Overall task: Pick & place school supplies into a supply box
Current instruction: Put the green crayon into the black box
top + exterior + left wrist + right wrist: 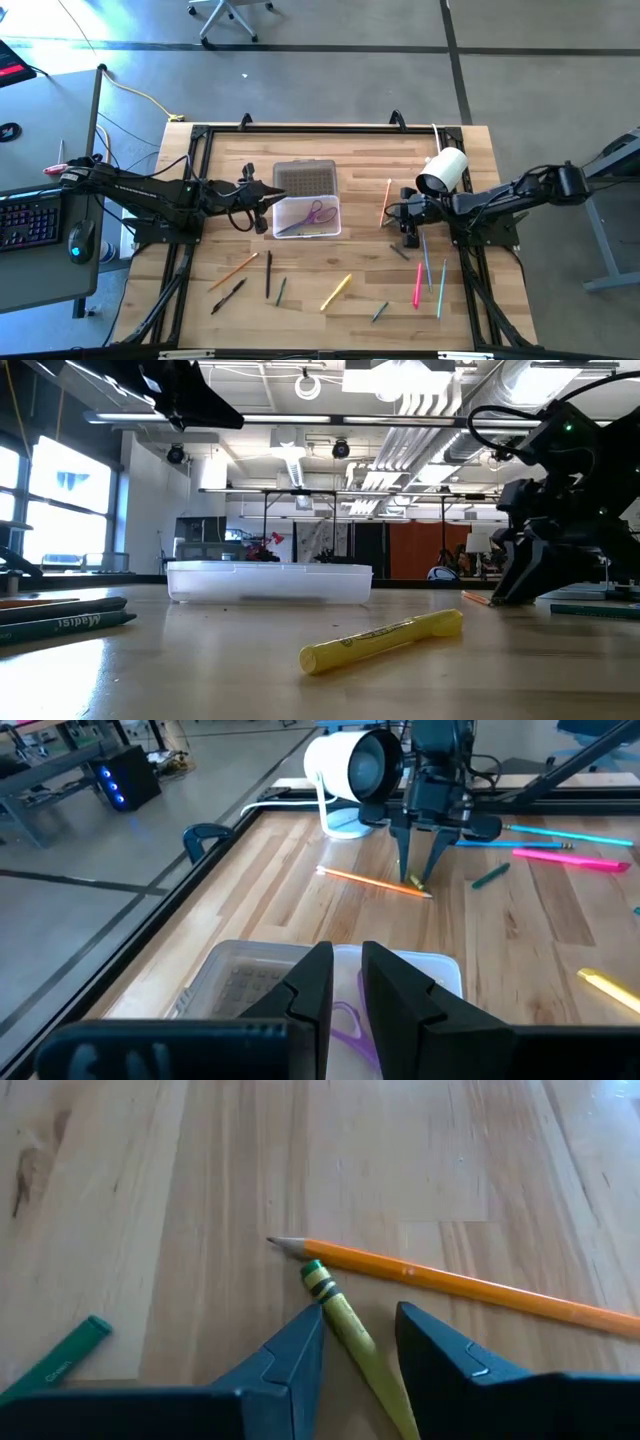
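Main risk is at the right tool [360, 1345]: its fingers are partly apart with a yellow-green crayon [345, 1320] lying between them, tip poking forward, and the pads don't bear on it yet. No hold yet, as the fingers are still closing, but my guess is it could pivot or slip out on the way to the supply box [306, 215]. The crayon tip sits just beside the point of the orange pencil [460, 1285], which lies on the surface [340, 265] on the right side of the box; a drag could nudge that pencil or roll it. The white lamp [443, 170] stands just beyond the right tool, away from the box, so a wide swing might clip it. Box is open, lid [303, 178] folded back, pink-purple scissors [318, 212] already inside; a long crayon dropped at an angle may bridge the rim instead of falling in. Pose: right arm reaches in from the far right of the box, wrist pitched down, tool low at the surface. Left tool [345, 995] hovers at the box's left edge, fingers slightly parted, holding nothing that I can see. Remaining supplies lie scattered on the near side of the box, including a yellow marker [336, 291] and a pink marker [418, 285].
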`<control>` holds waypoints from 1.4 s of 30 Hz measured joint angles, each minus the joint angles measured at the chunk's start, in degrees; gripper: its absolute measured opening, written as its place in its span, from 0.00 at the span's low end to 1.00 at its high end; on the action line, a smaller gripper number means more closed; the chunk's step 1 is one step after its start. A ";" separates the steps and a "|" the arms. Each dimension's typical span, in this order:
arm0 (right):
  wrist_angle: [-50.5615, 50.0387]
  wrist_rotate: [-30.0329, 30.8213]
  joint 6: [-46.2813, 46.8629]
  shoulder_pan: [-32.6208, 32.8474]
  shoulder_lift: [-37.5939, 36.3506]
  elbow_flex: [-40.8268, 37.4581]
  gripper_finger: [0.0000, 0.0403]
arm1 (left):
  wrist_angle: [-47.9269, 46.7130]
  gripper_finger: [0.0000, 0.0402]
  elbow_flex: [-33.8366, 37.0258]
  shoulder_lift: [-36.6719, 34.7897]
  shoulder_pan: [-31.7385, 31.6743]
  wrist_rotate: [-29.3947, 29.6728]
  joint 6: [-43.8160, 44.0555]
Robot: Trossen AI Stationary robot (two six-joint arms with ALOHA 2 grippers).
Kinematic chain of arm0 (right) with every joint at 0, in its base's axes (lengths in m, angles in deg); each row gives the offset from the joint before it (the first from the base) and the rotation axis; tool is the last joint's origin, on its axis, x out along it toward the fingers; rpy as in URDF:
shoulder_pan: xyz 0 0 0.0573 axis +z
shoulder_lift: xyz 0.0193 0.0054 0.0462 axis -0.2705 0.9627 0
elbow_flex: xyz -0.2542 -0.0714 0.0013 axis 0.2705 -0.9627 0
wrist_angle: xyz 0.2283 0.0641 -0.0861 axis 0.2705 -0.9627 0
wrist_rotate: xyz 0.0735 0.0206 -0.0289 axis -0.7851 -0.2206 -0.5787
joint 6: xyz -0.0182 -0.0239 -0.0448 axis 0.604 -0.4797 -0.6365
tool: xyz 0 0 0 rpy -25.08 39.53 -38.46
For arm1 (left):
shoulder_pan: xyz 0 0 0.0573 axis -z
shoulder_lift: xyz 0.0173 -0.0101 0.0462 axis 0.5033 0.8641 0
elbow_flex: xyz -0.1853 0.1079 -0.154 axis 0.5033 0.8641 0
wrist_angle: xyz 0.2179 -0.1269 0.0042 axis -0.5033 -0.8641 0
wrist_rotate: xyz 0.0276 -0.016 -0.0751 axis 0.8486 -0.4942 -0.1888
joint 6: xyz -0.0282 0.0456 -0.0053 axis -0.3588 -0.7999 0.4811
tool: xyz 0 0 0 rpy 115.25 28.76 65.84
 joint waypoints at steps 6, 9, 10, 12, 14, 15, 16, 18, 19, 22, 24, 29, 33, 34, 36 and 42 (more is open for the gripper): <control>5.41 -1.16 -0.18 0.00 6.33 0.06 0.16 | -0.09 0.23 -0.01 0.00 0.00 0.02 -0.01; 7.83 -1.85 1.15 -0.05 8.26 0.07 0.08 | -0.19 0.23 -0.01 0.00 0.00 0.04 -0.01; 8.55 -2.28 1.96 -0.05 8.61 0.07 0.04 | -0.21 0.23 0.01 0.00 0.00 0.04 -0.01; 9.94 -3.74 3.75 -0.03 8.81 0.04 0.02 | -0.24 0.23 -0.01 0.00 0.00 0.04 -0.01; 11.69 -5.51 7.00 0.11 8.58 0.03 0.03 | -0.24 0.23 0.00 0.00 0.00 0.06 -0.01; 12.43 -6.49 8.91 0.11 8.33 0.24 0.04 | -0.24 0.23 -0.01 0.00 0.00 0.07 -0.01; 12.84 -7.93 10.80 0.11 8.05 0.67 0.04 | -0.23 0.23 -0.01 0.00 0.00 0.07 -0.01; 13.40 -10.82 13.17 0.48 7.64 2.35 0.03 | -0.30 0.23 -0.01 0.00 0.00 0.07 -0.01; 13.71 -10.87 13.45 0.83 7.37 3.63 0.02 | -0.37 0.23 -0.01 0.00 0.00 0.07 -0.01; 14.71 -8.39 11.07 2.51 7.48 8.66 0.02 | -0.44 0.23 0.01 0.00 0.00 0.10 -0.04; 13.62 -5.23 8.06 3.81 8.32 12.40 0.02 | -0.42 0.23 0.00 0.00 0.00 0.09 -0.90; 14.12 0.65 -0.09 5.23 15.13 25.15 0.01 | -0.22 0.23 0.01 0.00 0.00 0.09 -2.44; 13.48 -1.93 -3.17 4.65 26.19 34.80 0.01 | -0.11 0.23 0.01 0.00 0.00 0.04 -2.44; 13.60 -2.52 -3.45 4.63 29.13 37.16 0.01 | -0.11 0.23 0.01 0.00 0.00 0.04 -2.44; 13.66 -1.93 -3.55 4.67 35.28 41.94 0.01 | -0.11 0.23 0.01 0.00 0.00 0.02 -2.41; 5.31 -1.59 -4.38 4.51 47.86 55.43 0.02 | -0.41 0.23 0.01 0.00 0.00 0.03 -2.40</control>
